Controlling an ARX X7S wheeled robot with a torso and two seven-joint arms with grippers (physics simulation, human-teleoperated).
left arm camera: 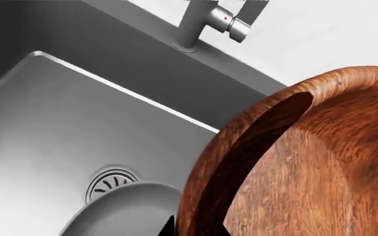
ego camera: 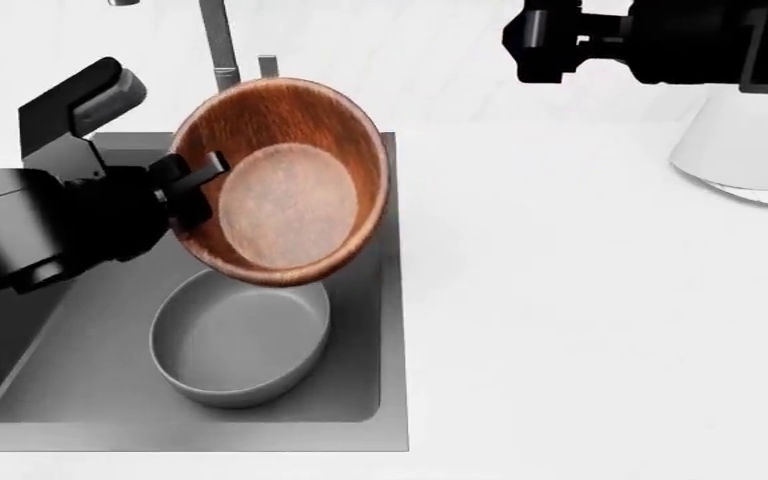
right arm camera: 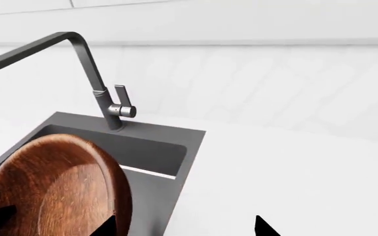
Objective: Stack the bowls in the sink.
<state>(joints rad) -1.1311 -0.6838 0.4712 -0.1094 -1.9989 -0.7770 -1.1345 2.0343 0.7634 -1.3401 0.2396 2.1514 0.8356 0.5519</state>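
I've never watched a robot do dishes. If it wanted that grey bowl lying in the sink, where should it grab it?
Probably by the rim, from above: the grey bowl sits upright and open-topped in the sink, so one finger could go inside the wall and one outside. The wooden bowl held by the left gripper hangs over its far edge, so the near edge is freer.

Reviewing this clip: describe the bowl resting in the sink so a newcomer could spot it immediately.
Start at the dark grey rectangular sink under the tall steel faucet. On its floor sits a plain matte grey round bowl, upright and empty. Unlike the glossy reddish-brown wooden bowl held tilted above it by the left gripper, it shows no grain or shine.
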